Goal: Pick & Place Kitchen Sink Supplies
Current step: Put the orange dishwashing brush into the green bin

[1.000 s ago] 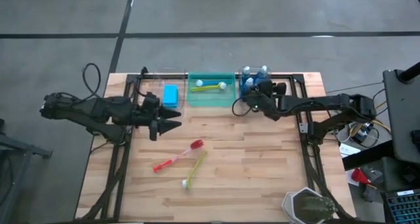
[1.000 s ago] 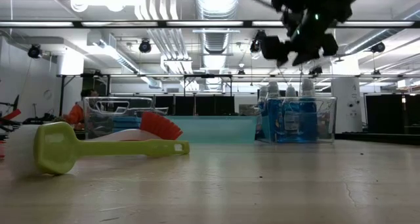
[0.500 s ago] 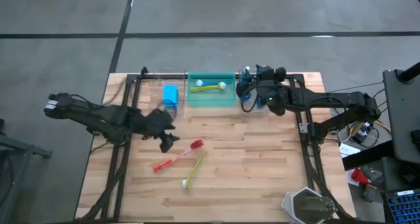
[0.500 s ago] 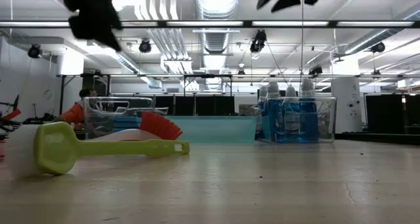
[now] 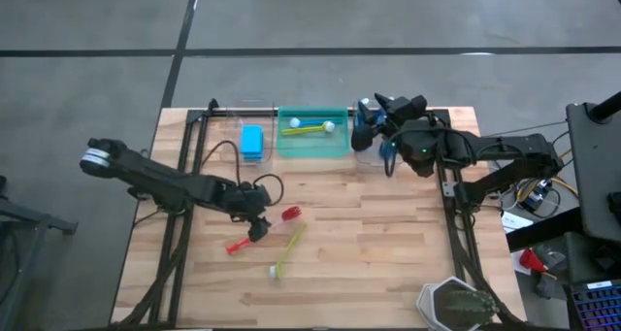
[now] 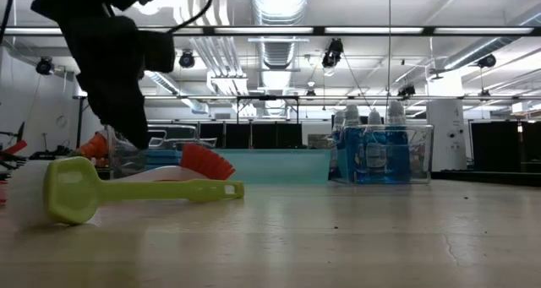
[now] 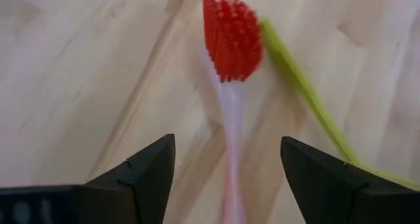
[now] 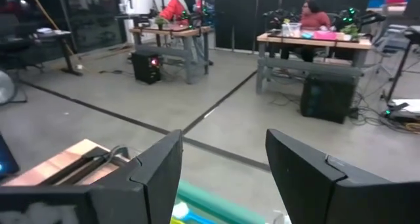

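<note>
L gripper (image 7: 226,165) wide, straddling red brush (image 7: 230,40) handle; R gripper (image 5: 367,127) parted, empty, raised over bottle bin (image 6: 385,153).

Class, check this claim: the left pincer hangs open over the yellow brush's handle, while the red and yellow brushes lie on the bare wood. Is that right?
Not quite. The left pincer hangs open over the red brush, its pale handle running between the fingers; the yellow brush lies off to one side. The left wrist view shows it. Both brushes do lie on the bare wood.
</note>
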